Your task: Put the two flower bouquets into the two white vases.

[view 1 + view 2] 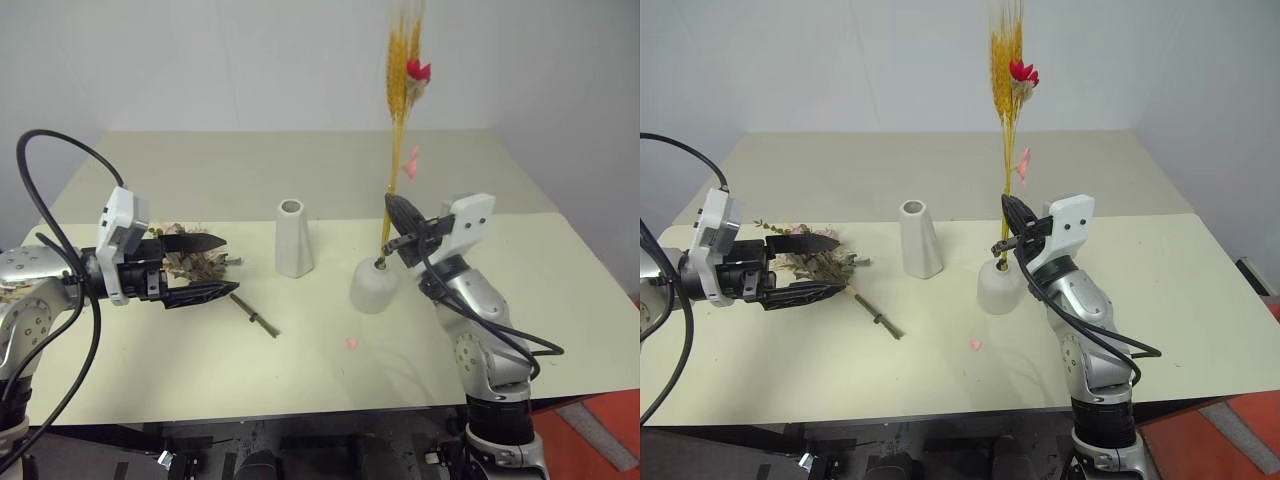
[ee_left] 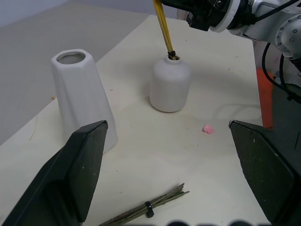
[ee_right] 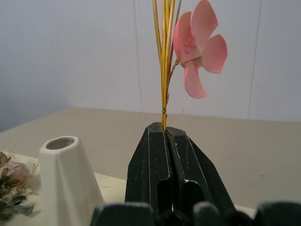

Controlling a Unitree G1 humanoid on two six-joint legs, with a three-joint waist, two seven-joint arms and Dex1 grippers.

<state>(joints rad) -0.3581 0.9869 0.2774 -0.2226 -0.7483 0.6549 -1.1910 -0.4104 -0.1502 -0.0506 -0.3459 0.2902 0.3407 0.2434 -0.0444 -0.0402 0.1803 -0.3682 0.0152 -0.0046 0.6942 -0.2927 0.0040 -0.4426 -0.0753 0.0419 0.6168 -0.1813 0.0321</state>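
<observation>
Right gripper [image 1: 1008, 232] pinched tight on the thin stems of the golden-yellow stalk bundle [image 1: 1006, 70], just above the short squat vase [image 1: 998, 287]; the bundle stands near upright, lower stem ends sitting in the vase's small top hole, red bloom high on the stalks, pink bloom [image 3: 197, 44] partway up just above the gripper. How deep the stems go inside the squat vase is hidden. The bundle's top is cut off by the frame edge in the head views. Tall cone vase [image 1: 919, 238] stands upright to the left of the squat vase, apart from it, mouth open with nothing in it. Left gripper [image 1: 810, 268] spread wide, holding nothing, hovering well left of the squat vase, over the pink rose bunch [image 1: 818, 262], which lies flat on the bench [image 1: 1200, 300] with its dark stems [image 2: 150, 207] pointing front-right, toward the bench's front edge; the rose heads are partly hidden behind the gripper fingers [image 1: 195, 241], so can't tell whether a finger touches the bunch. Tiny loose pink bloom [image 1: 976, 345] lies on the bench just in front of the squat vase, apart from both grippers.
</observation>
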